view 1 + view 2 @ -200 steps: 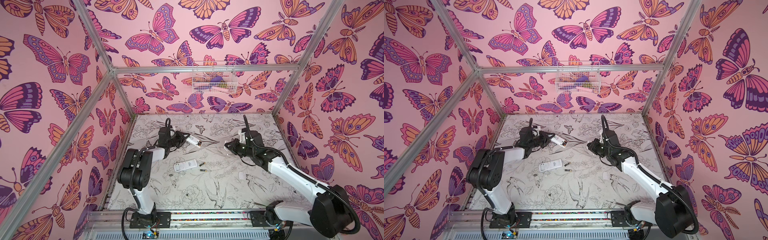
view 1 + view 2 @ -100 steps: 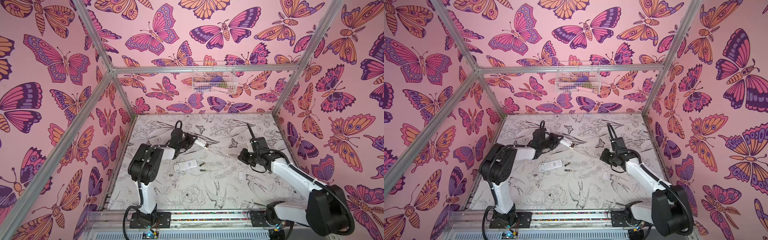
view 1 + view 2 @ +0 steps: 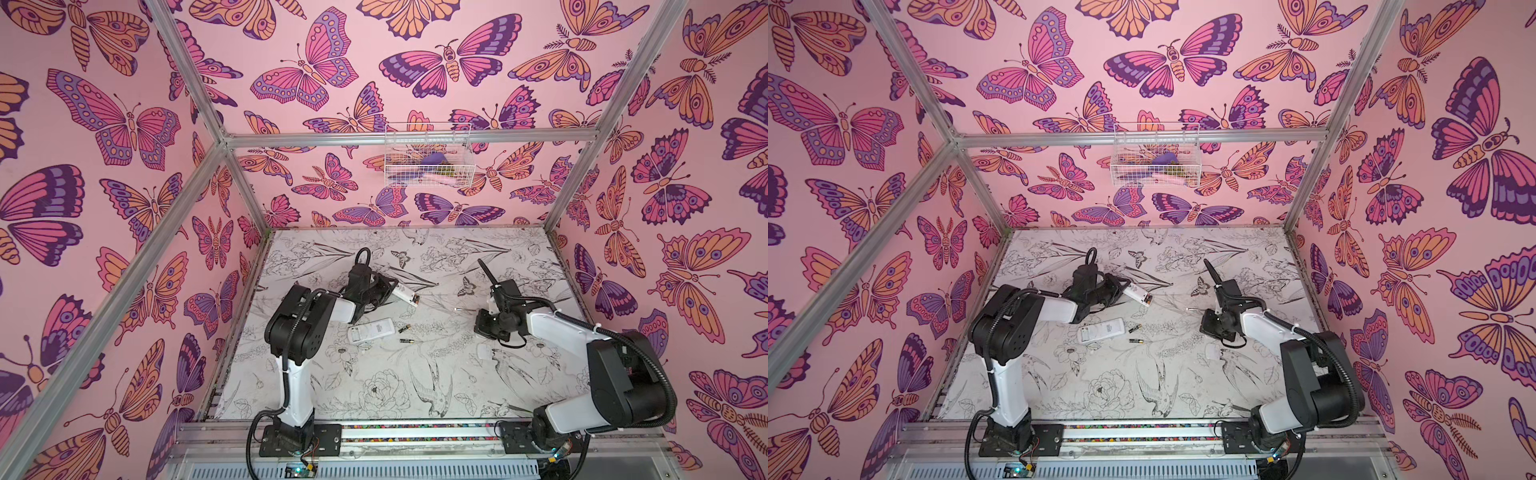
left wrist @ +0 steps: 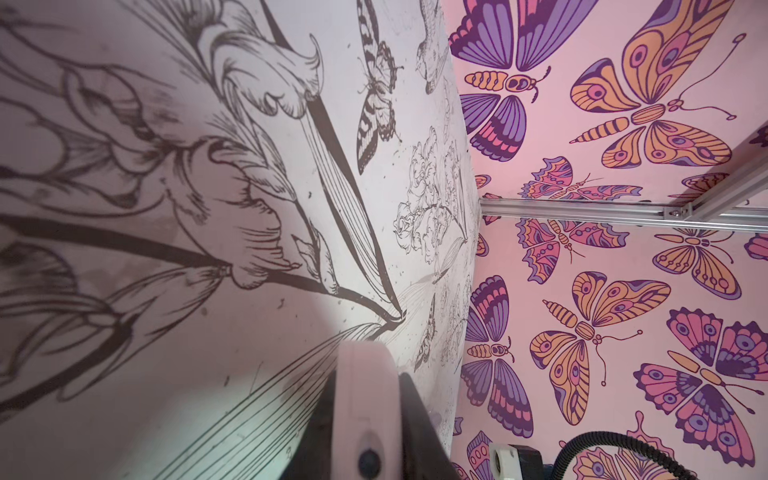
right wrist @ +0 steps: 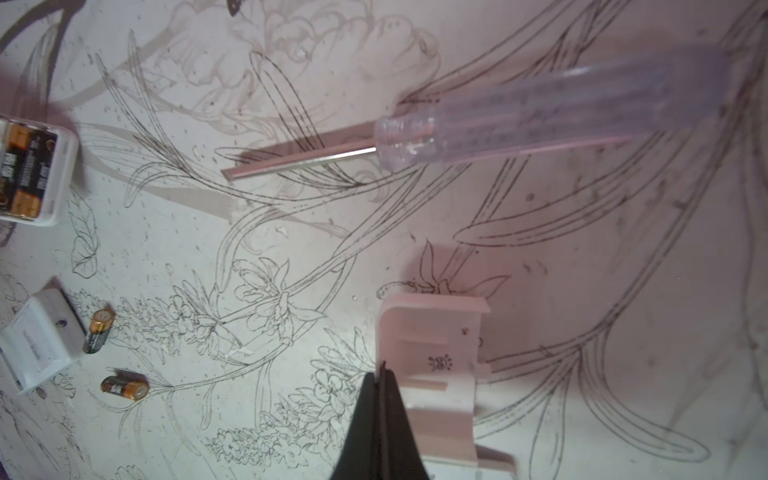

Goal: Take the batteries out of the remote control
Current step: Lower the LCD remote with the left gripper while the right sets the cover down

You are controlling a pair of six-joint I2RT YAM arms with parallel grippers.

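Two batteries (image 5: 25,168) sit side by side in the open compartment of the held remote (image 3: 405,294), gold ends showing in the right wrist view. That remote is gripped at its other end by the left gripper (image 3: 388,288), closed on the white body. The left wrist view shows it pinched between the black fingers (image 4: 419,428). Open end points toward mid-table. Can't tell if it clears the table (image 3: 374,395).

Two loose batteries lie on the table nearer the front edge. One (image 3: 403,329) is just beside the end of a second remote (image 3: 371,330), contact unclear. The other (image 3: 406,340) is slightly nearer the front, apart from both. The second remote is white, lying flat, between the left arm's elbow and table centre.

On the right side, the right gripper (image 5: 381,376) has its jaws pressed fully together, nothing between them. It hangs over one edge of a white battery cover (image 5: 432,345), which lies inner side up on the table; touching or not, can't tell. A screwdriver (image 5: 498,124) with clear handle and thin metal shaft lies farther back than the cover, apart from it, shaft tip aimed toward the held remote.

A wire basket (image 3: 428,156) hangs on the back wall rail, well above the table, holding a few coloured items too small to identify.
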